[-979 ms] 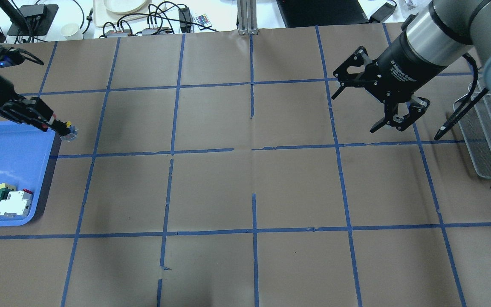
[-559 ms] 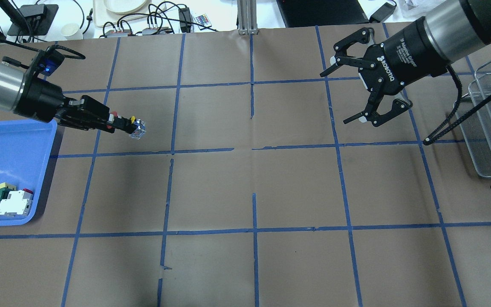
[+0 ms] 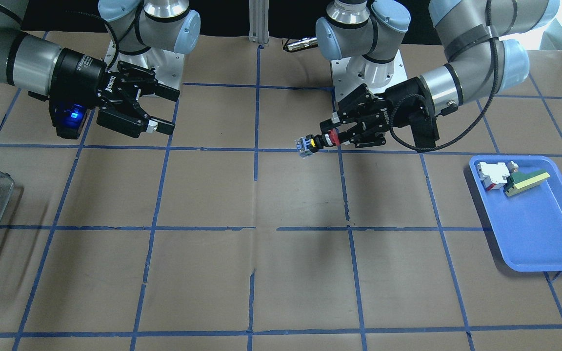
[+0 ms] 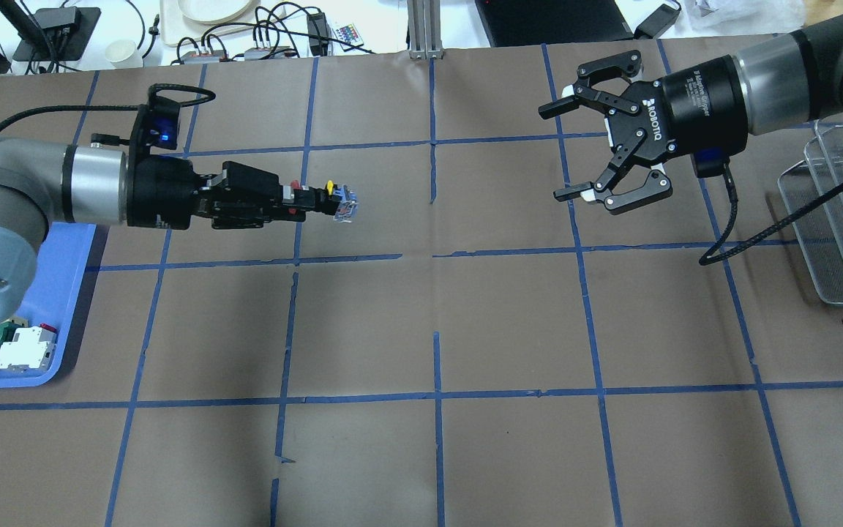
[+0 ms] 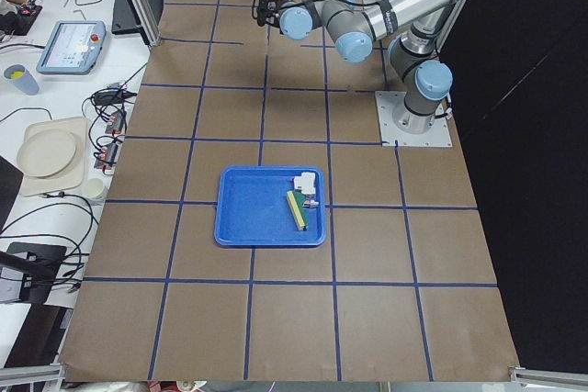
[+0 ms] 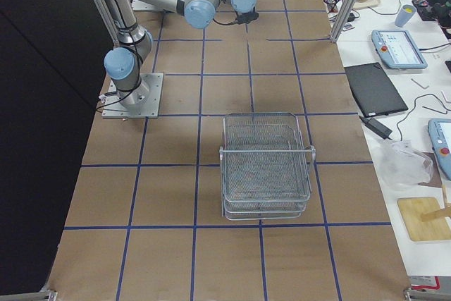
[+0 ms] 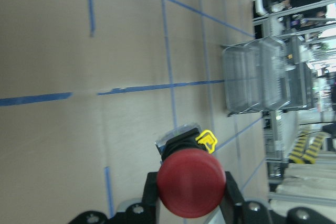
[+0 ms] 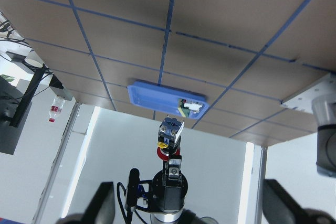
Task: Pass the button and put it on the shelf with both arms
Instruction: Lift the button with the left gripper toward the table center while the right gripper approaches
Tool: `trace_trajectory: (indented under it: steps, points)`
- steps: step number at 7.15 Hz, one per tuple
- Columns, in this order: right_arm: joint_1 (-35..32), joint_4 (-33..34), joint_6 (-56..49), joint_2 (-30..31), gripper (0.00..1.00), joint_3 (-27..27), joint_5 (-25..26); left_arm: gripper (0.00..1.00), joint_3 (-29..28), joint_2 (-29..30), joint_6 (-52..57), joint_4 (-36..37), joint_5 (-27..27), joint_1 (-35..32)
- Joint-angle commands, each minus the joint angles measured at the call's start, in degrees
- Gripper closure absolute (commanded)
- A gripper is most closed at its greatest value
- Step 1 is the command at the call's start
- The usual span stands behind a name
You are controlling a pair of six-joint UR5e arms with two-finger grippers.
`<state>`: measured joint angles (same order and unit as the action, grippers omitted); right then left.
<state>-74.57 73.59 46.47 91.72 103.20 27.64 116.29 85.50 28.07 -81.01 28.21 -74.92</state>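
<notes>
1. The button (image 4: 323,201) has a round, glossy red mushroom cap and a black cylindrical body. A yellow tab sits on the body, and the far end is shiny metal with bluish parts.
2. The left gripper (image 4: 296,203) is black, with slim straight fingers clamped on the button at its cap end. The wrist view shows one finger on each side of the red cap.
3. The button is held off the table (image 4: 436,322) and lies roughly level. Its metal end sticks out past the fingertips and points across the table.
4. The right gripper (image 4: 552,154) is black and angular, with its jaws spread wide and nothing between them. It faces the button from the other side of the table's middle, well apart from it. In the right wrist view the button's metal end sits centred between the two open fingers.
5. The shelf (image 6: 266,167) is silver wire mesh, tiered like stacked baskets, with rounded rims. It stands at the table's end on the robot's right, beyond the right gripper and well apart from the button.
6. The table is covered in matte brown paper, slightly creased, divided into squares by blue tape.
7. A smooth blue plastic tray (image 3: 539,234) with rounded corners lies at the opposite end. In one corner, a white-and-red block (image 3: 491,174) sits just beside a green-and-yellow wedge (image 3: 527,182).
</notes>
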Motion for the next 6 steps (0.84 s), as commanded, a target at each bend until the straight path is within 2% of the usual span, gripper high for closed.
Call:
trace_trajectory:
  steps: [1,2,3,4,5,6]
  points:
    - [0.2,-3.7,0.0,-0.1,0.0,2.3,-4.5,0.85,0.4,0.5,-20.8,20.3,-1.4,-8.4]
    - [0.1,-6.2,-0.2,-0.1,0.0,3.2,-9.6,0.86,0.3,0.7,-30.9,27.8,-1.1,-10.8]
    - [0.1,-6.4,-1.2,-0.1,0.0,4.9,-10.9,0.87,0.5,0.7,-35.6,32.6,-1.0,-12.1]
    - [0.2,-6.3,-1.5,-0.1,0.0,5.3,-11.2,0.88,0.4,0.6,-36.2,34.2,-1.0,-13.7]
    - [0.3,-6.2,-1.3,-0.2,0.0,5.3,-15.4,0.9,0.6,0.7,-38.2,39.0,-0.9,-15.0]
    - [0.1,-6.0,-1.6,-0.6,0.0,5.6,-16.9,0.9,2.2,0.7,-39.3,42.8,-0.9,-15.2]
